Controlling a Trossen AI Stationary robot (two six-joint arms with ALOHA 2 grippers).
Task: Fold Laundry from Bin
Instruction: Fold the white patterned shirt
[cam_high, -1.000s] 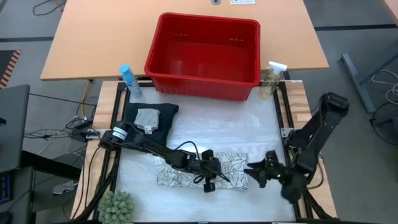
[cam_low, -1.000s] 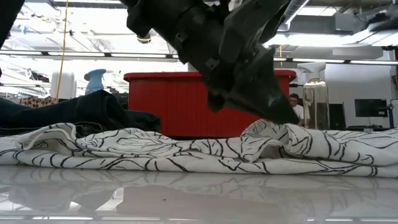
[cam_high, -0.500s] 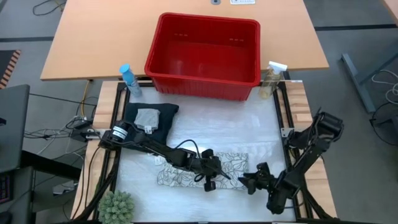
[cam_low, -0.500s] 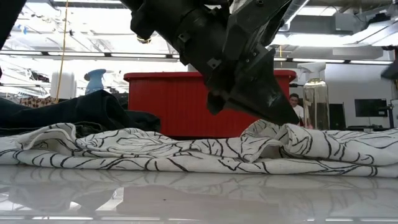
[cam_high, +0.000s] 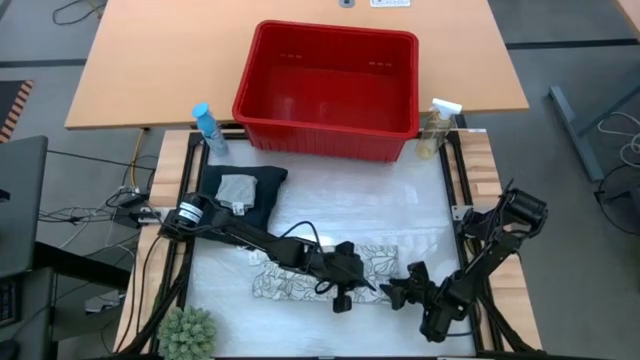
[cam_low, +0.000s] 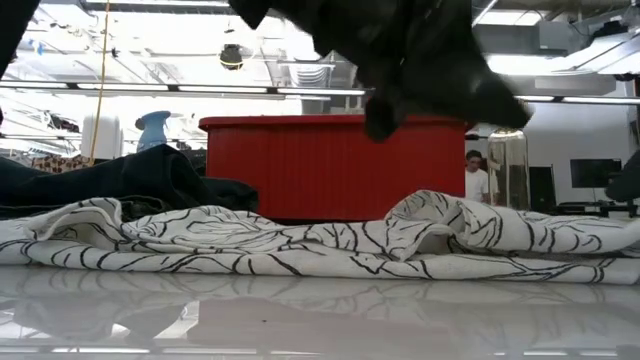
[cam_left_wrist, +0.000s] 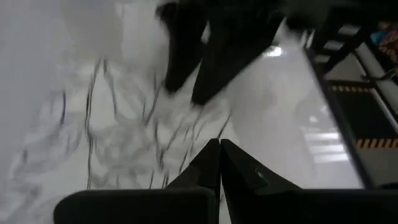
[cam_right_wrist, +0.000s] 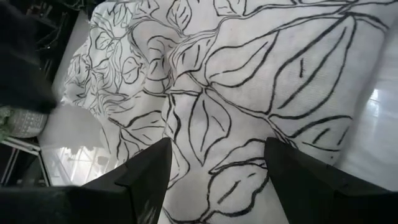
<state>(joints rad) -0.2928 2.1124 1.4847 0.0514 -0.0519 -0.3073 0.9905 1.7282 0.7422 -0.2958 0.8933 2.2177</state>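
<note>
A: While the leaf-print cloth (cam_high: 325, 272) lies rumpled on the desk (cam_high: 340, 205), where are the claws placed against it?

B: The left claw (cam_high: 343, 292) is seen pinched shut over the cloth's near-middle, with nothing visibly caught between its tips. The right claw (cam_high: 398, 293) is held just beside the cloth's end, jaws spread wide and empty, with printed fabric lying straight ahead between its fingers (cam_right_wrist: 149, 171).

A: What could go wrong from here?

B: If the right claw is closed too shallowly, only a top layer might be pinched, and the fold would be dragged crooked. The two claws are also set close together, so a collision could be caused if both are driven toward the same edge. A raised ridge of cloth lies near the left claw, and it might be snagged rather than flattened.

A: And the rest of the laundry?

B: Well behind the left claw, dark trousers (cam_high: 262, 190) are laid in a pile with a small grey cloth (cam_high: 238, 189) resting on top.

A: What is held in the bin?

B: Nothing is seen in the red bin (cam_high: 330, 135); it stands well beyond both claws, flanked by a blue spray bottle (cam_high: 206, 127) and a clear spray bottle (cam_high: 437, 125).
</note>
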